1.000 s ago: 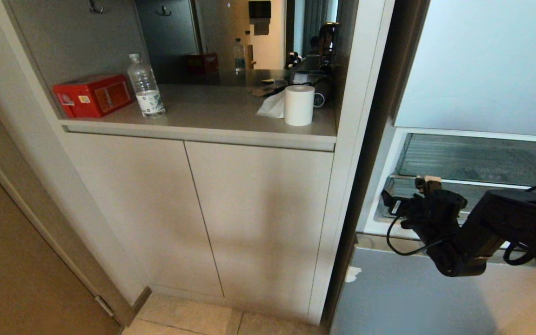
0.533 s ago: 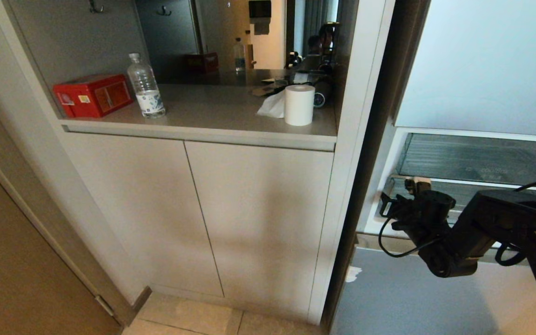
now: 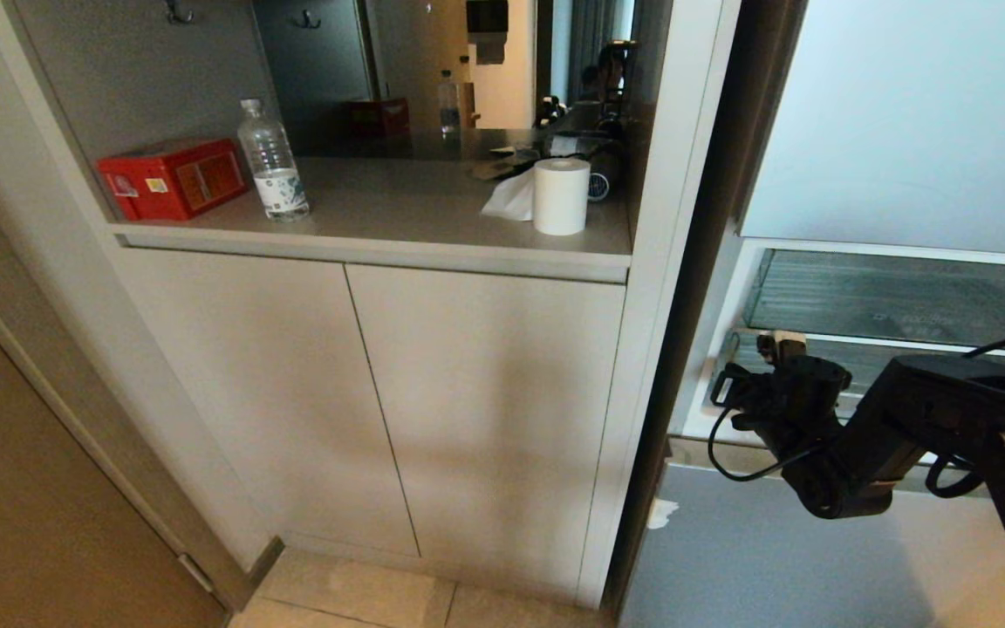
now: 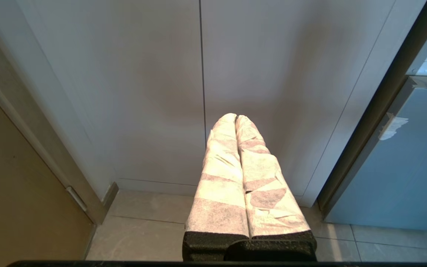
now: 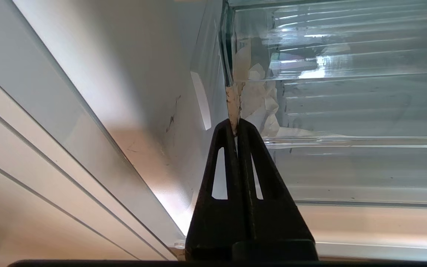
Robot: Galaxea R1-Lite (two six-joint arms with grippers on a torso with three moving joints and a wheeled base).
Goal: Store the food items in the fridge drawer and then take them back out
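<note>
Pale cabinet doors fill the left of the head view; at right the right gripper (image 3: 773, 349) has edged leftward at the fridge drawer (image 3: 904, 301), no food visible. Left wrist view: left gripper (image 4: 235, 118) pressed together, idle. Right wrist view: fingers just closed, apparently pinching the drawer's corner edge, likely ready to pull.

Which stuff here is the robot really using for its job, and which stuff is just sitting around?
For the job:
- fridge drawer, clear plastic
- right tool, shut at the drawer's front left corner

Just lying about:
- red box
- water bottle
- paper roll
- left tool, shut, parked by the cabinet doors

No food shows.
</note>
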